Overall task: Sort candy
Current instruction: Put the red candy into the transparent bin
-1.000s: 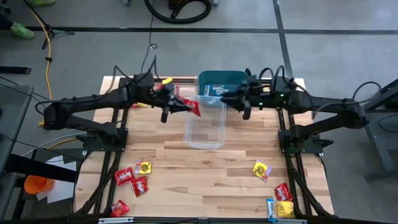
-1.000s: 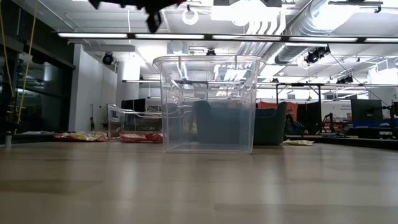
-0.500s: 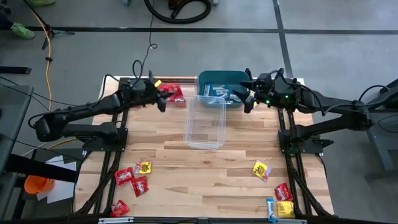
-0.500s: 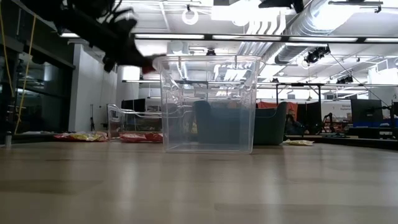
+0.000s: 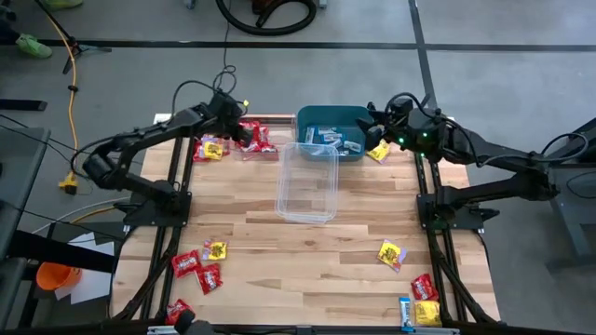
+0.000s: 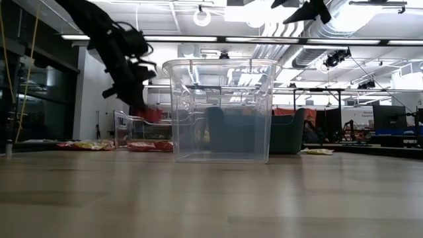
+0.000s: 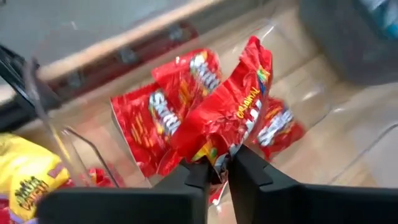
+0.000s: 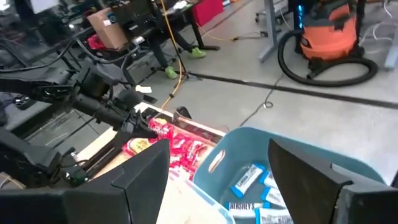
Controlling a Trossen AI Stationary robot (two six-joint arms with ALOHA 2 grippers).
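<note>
My left gripper (image 5: 244,133) is shut on a red candy packet (image 7: 231,106) over a small clear tub (image 5: 258,141) at the table's far left, which holds more red packets (image 7: 155,118). Yellow packets lie loose on the table beside it. My right gripper (image 8: 219,152) hangs open and empty above the teal bin (image 5: 331,124). Light blue packets (image 8: 249,180) lie in that bin. A yellow packet (image 5: 377,152) lies flat on the table by the bin's right side. Loose candy lies near the front left (image 5: 197,265) and front right (image 5: 419,298). My left gripper pinches one crumpled end of the red packet (image 7: 214,154) between its two fingers (image 7: 249,177). The fingers slant down from the table's left. The rest of the packet sticks out beyond the fingertips, above the red packets in the tub; in the low view it shows at the tub's rim (image 6: 153,114).
A tall clear tub (image 5: 307,181) stands at the table's middle, just in front of the teal bin. Bare wood lies between it and the loose candy along the front edge. Both arms' stands rise at the table's left (image 5: 154,195) and right (image 5: 456,200) sides.
My left gripper has carried the red packet from above the middle tub's far left corner toward the table's far left. It has sunk and tipped downward over the tub of red packets. My right gripper has drawn back toward the table's right, from the teal bin's near side.
</note>
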